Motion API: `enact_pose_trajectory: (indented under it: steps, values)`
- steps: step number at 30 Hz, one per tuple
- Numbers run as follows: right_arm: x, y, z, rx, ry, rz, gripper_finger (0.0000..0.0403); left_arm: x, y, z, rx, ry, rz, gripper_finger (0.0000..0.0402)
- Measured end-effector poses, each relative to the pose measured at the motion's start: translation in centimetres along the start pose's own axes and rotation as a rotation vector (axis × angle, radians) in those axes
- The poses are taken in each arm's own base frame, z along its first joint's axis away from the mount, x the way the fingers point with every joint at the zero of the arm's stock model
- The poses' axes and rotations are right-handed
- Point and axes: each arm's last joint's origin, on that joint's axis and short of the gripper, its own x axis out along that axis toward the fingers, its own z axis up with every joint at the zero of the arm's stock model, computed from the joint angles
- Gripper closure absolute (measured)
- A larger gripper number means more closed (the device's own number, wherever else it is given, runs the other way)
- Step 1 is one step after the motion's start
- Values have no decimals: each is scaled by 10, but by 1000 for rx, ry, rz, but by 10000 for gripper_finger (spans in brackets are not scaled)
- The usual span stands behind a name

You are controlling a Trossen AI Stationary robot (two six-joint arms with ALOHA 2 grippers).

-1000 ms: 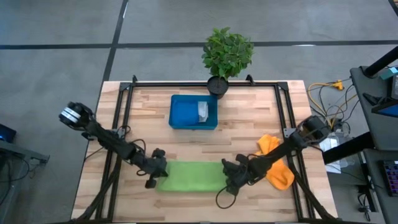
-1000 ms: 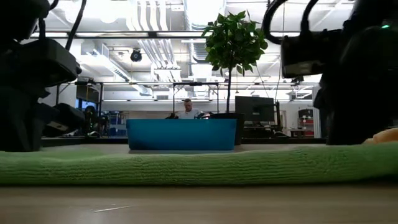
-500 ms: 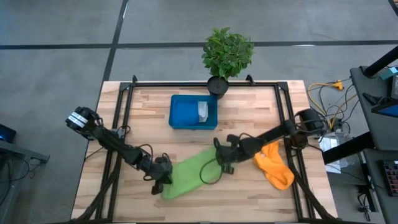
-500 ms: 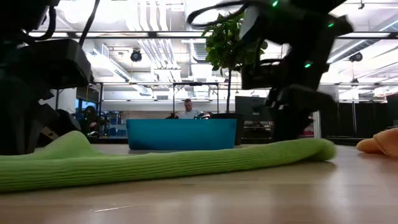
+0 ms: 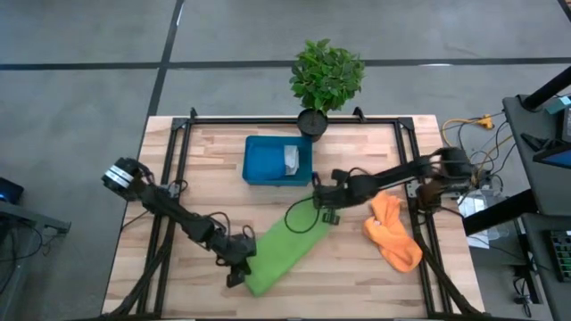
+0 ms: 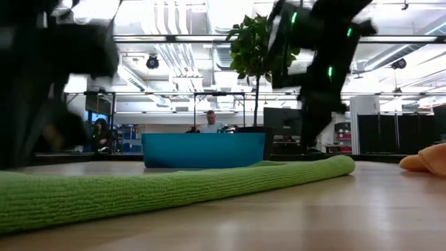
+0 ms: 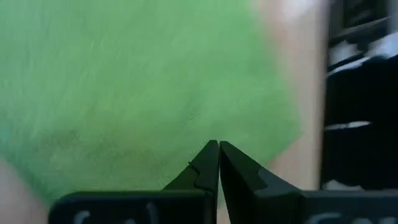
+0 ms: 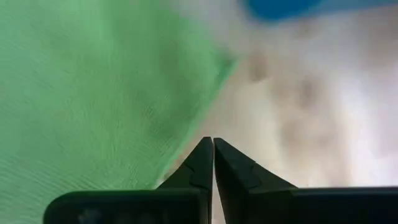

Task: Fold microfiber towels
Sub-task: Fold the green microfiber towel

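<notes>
A lime green towel (image 5: 284, 245), folded into a long strip, lies slantwise on the wooden table from near left to far right. It is also visible in the low view (image 6: 174, 188). My left gripper (image 5: 239, 270) is shut at its near-left end. My right gripper (image 5: 321, 212) is shut at its far-right end, close to the blue tray. An orange towel (image 5: 393, 234) lies crumpled at the right. The tray holds a grey-white towel (image 5: 291, 159) on a bright blue one (image 5: 264, 162). My left gripper has its fingers closed on the green towel's near-left end (image 7: 205, 134), slanting down from the table's left. One layer or several, I cannot tell. The strip lies slack on the table. My right gripper is closed at the long edge of the towel's far-right end (image 8: 186, 146), coming steeply from above. That end (image 6: 341, 166) rests low on the table.
The blue tray (image 5: 252, 175) stands at the middle of the far side, with a potted plant (image 5: 326, 76) behind it at the far edge. A black frame (image 5: 183, 143) runs along the table's sides. Bare wood shows near the front edge and at the left.
The green towel has swung from lying along the front edge to lying slantwise. My right gripper has carried its right end toward the far edge, near the tray. My left gripper has drawn the left end toward the near edge and rightward. Both stayed shut.
</notes>
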Motion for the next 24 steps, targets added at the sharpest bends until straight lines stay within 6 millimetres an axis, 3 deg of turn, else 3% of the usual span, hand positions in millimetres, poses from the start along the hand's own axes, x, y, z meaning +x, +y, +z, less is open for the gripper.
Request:
enact_pose_trajectory:
  steps: [5,10,13,18,24]
  values:
    - [-45,0,-23,73,-94,46,394,-34,-20,17,94,-195,-52,401]
    - [-85,8,-58,156,-242,175,394,-45,-7,22,163,-141,95,401]
    - [-98,16,-83,229,-316,254,394,-40,3,22,316,-21,167,401]
    - [-105,29,-121,343,-401,337,394,-25,-12,39,747,92,190,401]
    - [-108,48,-151,423,-418,404,394,8,-6,54,959,409,211,401]
